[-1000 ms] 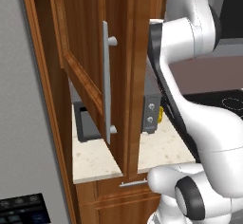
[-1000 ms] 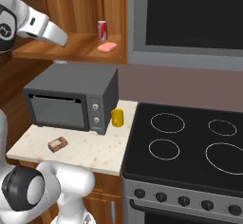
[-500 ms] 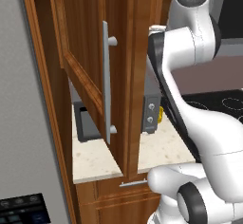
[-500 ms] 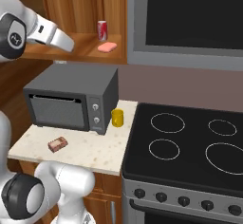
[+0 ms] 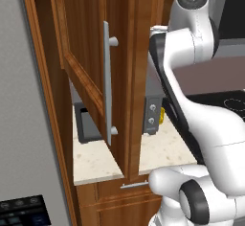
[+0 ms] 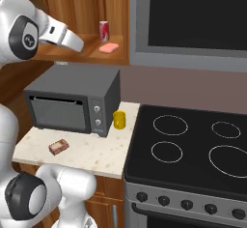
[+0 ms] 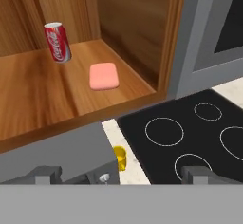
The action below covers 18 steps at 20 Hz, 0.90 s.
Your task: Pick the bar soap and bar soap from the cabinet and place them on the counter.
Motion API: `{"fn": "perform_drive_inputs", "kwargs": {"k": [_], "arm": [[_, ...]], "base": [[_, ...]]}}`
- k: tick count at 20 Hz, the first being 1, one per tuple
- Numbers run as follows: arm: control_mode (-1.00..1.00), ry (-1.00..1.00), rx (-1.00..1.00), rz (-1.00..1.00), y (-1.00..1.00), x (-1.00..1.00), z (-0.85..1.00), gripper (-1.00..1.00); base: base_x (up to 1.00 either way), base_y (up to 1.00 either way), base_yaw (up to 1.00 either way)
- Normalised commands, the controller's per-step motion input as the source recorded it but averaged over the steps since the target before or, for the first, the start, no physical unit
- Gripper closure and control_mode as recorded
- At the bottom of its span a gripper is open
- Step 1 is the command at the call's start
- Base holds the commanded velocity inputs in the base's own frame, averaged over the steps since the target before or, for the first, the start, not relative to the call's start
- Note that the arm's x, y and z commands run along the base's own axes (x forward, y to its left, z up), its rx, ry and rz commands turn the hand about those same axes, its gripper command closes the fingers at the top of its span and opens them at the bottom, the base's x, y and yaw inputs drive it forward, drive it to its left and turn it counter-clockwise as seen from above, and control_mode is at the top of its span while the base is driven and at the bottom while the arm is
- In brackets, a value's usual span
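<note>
Right now your gripper [image 7: 118,174] has its jaws spread wide with nothing between them, and you can see its two dark fingertips [image 7: 45,174] at the bottom of the hand view. You are looking down into the open cabinet [image 7: 137,23], where one bar soap [image 7: 104,76] lies flat on the wooden shelf near its front right corner, close to the cabinet's right wall. A red soda can [image 7: 58,42] stands upright behind and to the left of that soap, apart from it. From the right base view you see the same pink bar soap [image 6: 109,48] on the shelf with the can [image 6: 103,30] just behind it, and your white forearm [image 6: 60,33] reaches toward them from the left without touching either.

Below the shelf a grey microwave [image 6: 77,101] sits on the counter [image 6: 96,154], with a small yellow object [image 6: 119,120] just beside its right side, next to the black stovetop [image 6: 193,147]. A small reddish-brown bar [image 6: 58,147] lies on the counter in front of the microwave, apart from it. In the left base view the cabinet door [image 5: 88,62] stands swung open toward you, its long silver handle [image 5: 107,84] upright
</note>
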Motion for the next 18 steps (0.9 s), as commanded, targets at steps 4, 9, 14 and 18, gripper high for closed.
{"fn": "perform_drive_inputs", "kwargs": {"k": [4, 9, 14, 18], "arm": [[-1.00, 0.00, 0.00, 0.00, -0.11, 0.35, -0.17, -1.00], [-1.00, 0.00, 0.00, 0.00, -0.07, 0.37, -0.11, -1.00], [-1.00, 0.03, 0.00, 0.00, -0.07, 0.28, 0.00, -1.00], [-1.00, 0.00, 0.00, 0.00, -0.02, 0.33, -0.03, -1.00]], "base": [[0.00, 0.00, 0.00], [0.00, 0.00, 0.00], [0.00, 0.00, 0.00], [0.00, 0.00, 0.00]]}}
